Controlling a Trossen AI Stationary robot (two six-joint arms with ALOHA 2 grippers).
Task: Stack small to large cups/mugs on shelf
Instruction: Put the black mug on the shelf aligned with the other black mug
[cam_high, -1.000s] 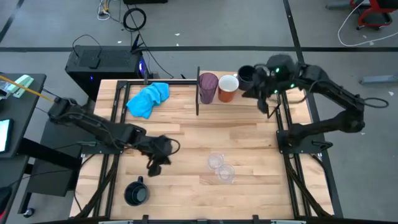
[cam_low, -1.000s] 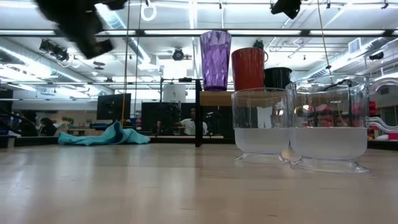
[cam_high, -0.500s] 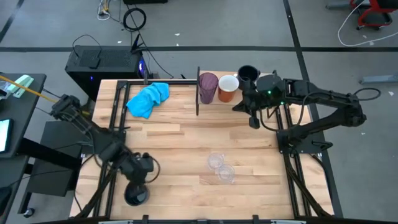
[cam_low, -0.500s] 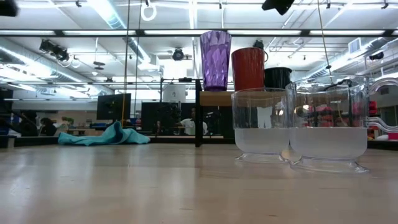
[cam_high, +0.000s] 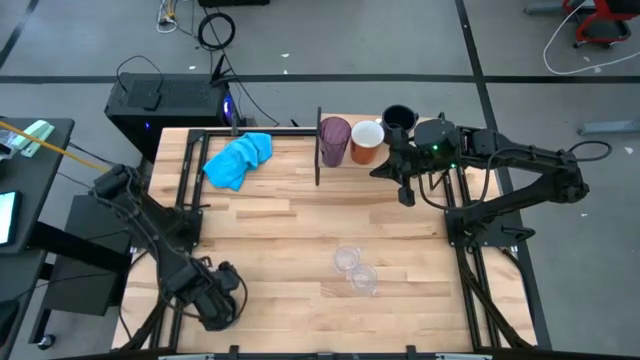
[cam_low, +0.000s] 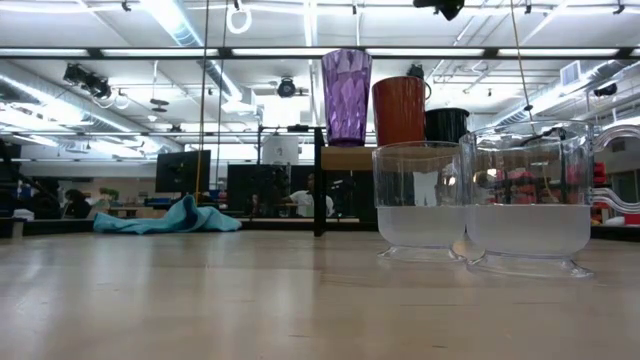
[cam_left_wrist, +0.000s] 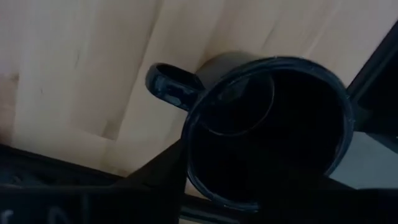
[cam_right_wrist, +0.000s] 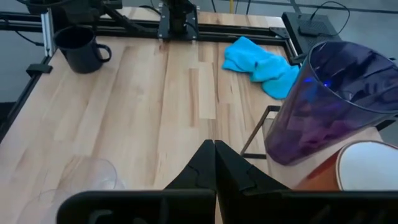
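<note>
On plank table (cam_high: 300, 215): blue cloth (cam_high: 238, 159) | left claw (cam_high: 215, 305) apart | right claw (cam_high: 405, 190) together

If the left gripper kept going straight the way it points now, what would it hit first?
Most likely the black mug right below it: the left gripper hangs over the mug at the table's near left corner, fingers straddling its rim, though the gap is unclear.

No text, label or number can be read anywhere (cups included).
</note>
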